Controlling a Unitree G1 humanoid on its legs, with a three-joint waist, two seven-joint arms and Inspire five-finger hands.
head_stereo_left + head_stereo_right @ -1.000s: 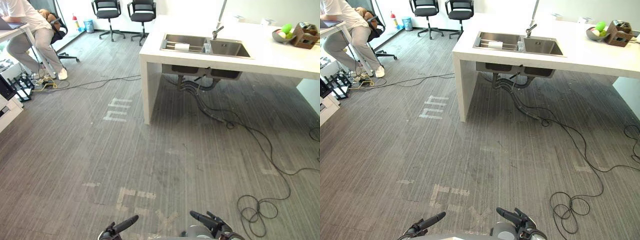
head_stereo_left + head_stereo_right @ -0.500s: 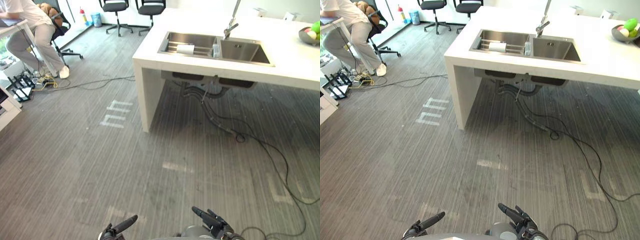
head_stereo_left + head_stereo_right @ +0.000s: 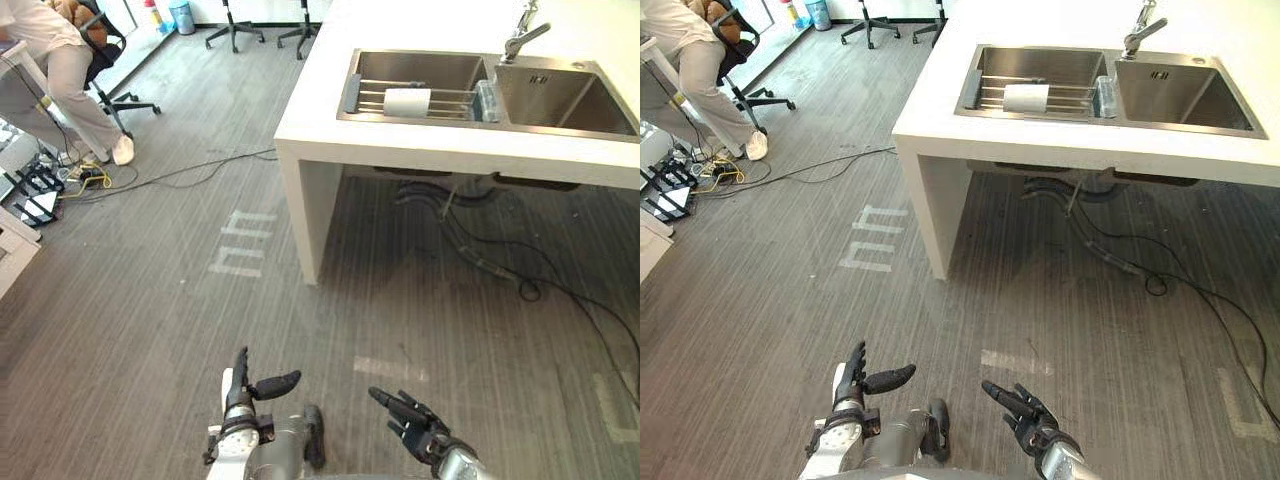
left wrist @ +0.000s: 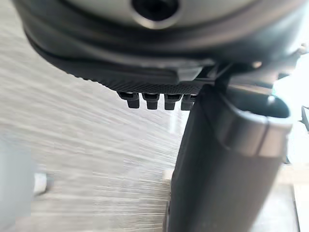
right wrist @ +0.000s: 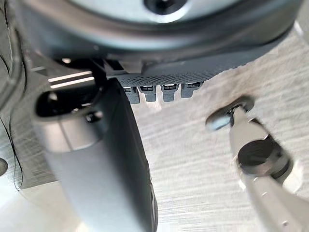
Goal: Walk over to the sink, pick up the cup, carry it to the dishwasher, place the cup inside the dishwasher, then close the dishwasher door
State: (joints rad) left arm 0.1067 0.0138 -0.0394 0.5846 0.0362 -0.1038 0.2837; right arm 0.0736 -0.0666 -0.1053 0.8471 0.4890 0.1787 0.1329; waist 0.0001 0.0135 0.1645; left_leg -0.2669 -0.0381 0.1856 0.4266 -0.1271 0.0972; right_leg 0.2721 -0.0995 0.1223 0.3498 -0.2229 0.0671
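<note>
Both empty, left hand [image 3: 241, 405], right hand [image 3: 420, 430], cup [image 3: 407, 101] in sink [image 3: 560, 100], well beyond fingers [image 3: 386, 400]

Bright, even light; the white counter [image 3: 320, 115] glares, soft shadow on floor [image 3: 400, 262] beneath

We are losing the sink's [image 3: 565, 100] right end at the left eye view's edge; the person [image 3: 68, 78] is being cropped top-left.

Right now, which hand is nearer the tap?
Right, narrowly. The right hand hangs over the floor, well short of the tap; the left hand is about as far back and further to the left.
</note>
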